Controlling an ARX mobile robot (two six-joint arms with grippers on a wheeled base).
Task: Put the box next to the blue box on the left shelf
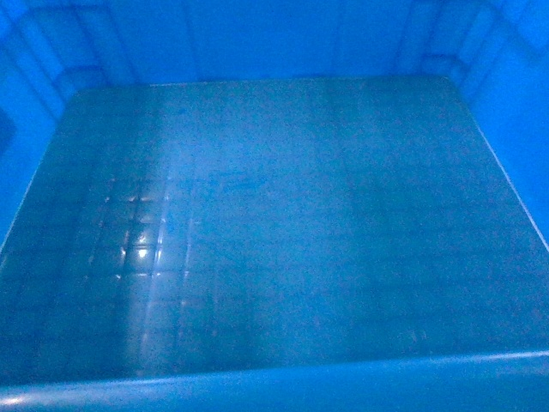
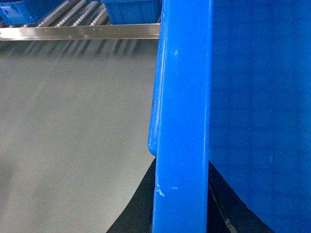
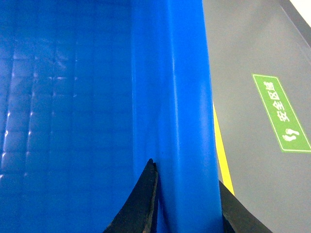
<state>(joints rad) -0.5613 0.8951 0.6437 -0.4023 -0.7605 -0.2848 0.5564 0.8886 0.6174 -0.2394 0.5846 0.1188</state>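
head view: i'm looking straight down into the box (image 1: 274, 223), open mouth facing up, its grid floor filling the frame; its wider span seems to be running across me. it's empty, so probably light, with stiff, smooth, likely slippery walls.

left wrist view: my left tool (image 2: 182, 204) is pinching the box's left rim between both fingers, floor (image 2: 73, 145) below, roller shelf (image 2: 73, 14) ahead.

right wrist view: my right tool (image 3: 187, 204) is clamping the opposite rim. the 2 rims are looking like the best holds.
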